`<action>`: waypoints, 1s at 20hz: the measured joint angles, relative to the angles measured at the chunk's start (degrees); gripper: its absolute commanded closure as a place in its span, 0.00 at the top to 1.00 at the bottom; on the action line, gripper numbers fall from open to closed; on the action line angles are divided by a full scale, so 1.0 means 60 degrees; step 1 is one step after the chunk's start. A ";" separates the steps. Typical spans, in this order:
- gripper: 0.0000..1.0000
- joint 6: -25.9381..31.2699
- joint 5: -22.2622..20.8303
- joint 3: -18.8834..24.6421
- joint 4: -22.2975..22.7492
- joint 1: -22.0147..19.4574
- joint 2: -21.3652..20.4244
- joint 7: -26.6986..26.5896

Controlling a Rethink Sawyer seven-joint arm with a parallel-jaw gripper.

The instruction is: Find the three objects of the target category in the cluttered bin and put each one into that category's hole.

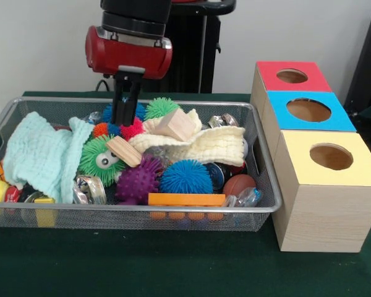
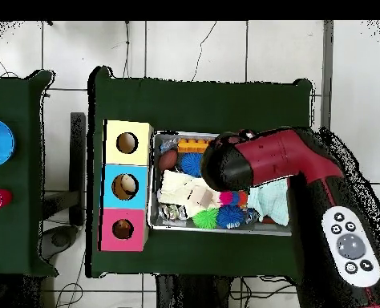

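Observation:
The wire mesh bin (image 1: pixel 136 210) lies on the green table, packed with clutter; it also shows in the overhead view (image 2: pixel 152 184). My gripper (image 1: pixel 126 112) hovers above the bin's far side, over blue, green and pink spiky balls; its tips show in front of them. No tiger-striped toy or yellow duck shows; the clutter and cloths cover much of the bin. The red-topped box's hole (image 1: pixel 292 75) is at the far end of the box row, right of the bin, and shows in the overhead view (image 2: pixel 122 229). In the overhead view my arm (image 2: pixel 265 160) covers the gripper.
A blue-topped box (image 1: pixel 308 110) and a yellow-topped box (image 1: pixel 331 156) stand in a row with the red one. The bin holds a mint cloth (image 1: pixel 40 154), a cream cloth (image 1: pixel 204 145), wooden blocks (image 1: pixel 176 125), a green googly-eyed ball (image 1: pixel 102 158), spiky balls and an orange brick (image 1: pixel 185 199).

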 measured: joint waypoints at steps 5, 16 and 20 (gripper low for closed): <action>0.00 -0.0705 -0.0470 -0.0251 -0.0129 0.0073 0.0120 0.0000; 0.00 -0.1537 -0.0754 -0.1032 -0.0253 0.0148 0.0328 0.0000; 0.00 -0.1537 -0.0758 -0.1299 -0.0253 0.0237 0.0312 0.0000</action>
